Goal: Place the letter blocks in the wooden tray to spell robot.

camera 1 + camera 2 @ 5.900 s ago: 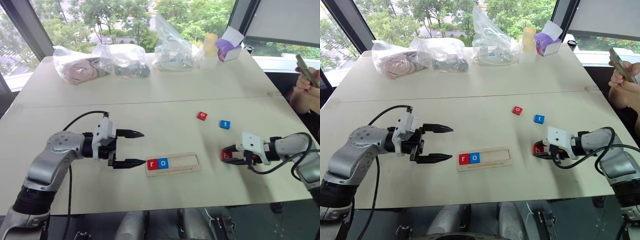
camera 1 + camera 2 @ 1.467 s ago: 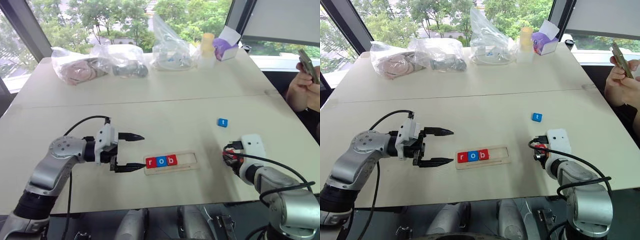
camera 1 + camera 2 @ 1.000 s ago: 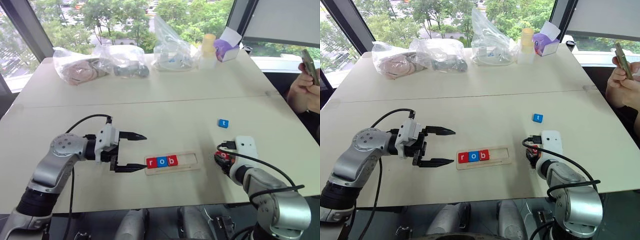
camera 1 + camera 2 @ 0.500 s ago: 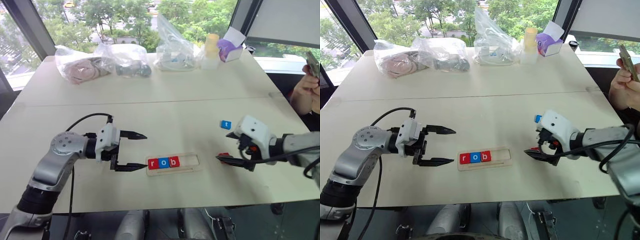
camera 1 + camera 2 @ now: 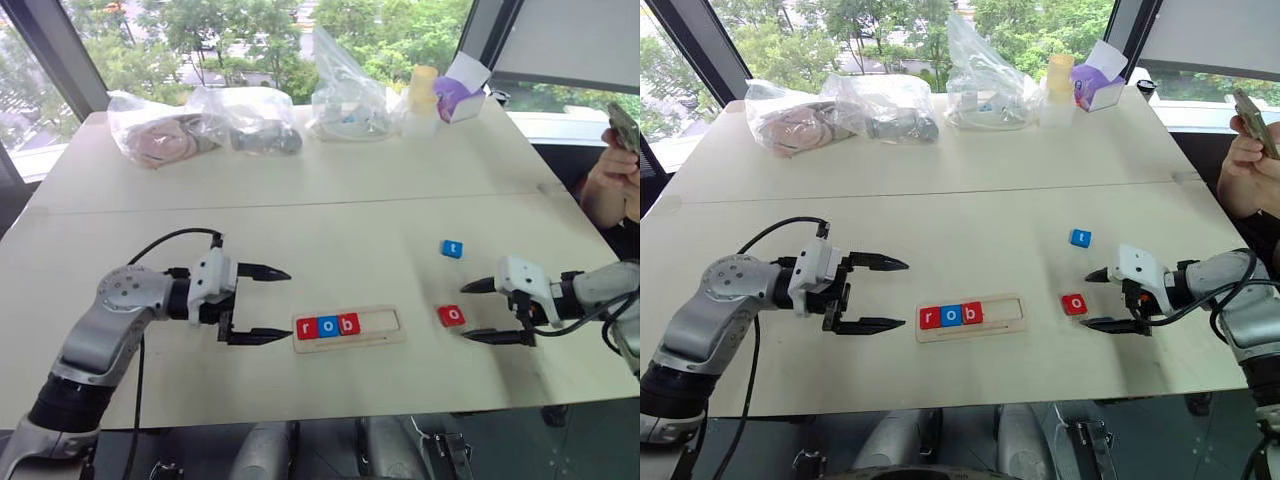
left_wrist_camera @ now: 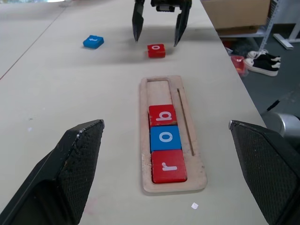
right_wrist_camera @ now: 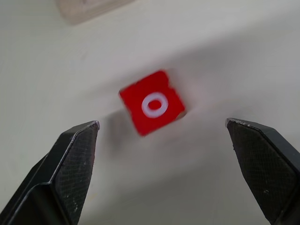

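- Our right claw [image 5: 478, 311] stands wide open, holding nothing; the red o block [image 5: 451, 316] lies just ahead of its fingertips, untouched.
- Our left claw [image 5: 268, 304] gapes empty beside the wooden tray [image 5: 385, 328], which holds r, o, b.
- The blue t block [image 5: 452, 249] lies beyond.

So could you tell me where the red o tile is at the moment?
The red o tile lies flat on the table, between the wooden tray and the open right tool, nearer the robot than the blue t tile.
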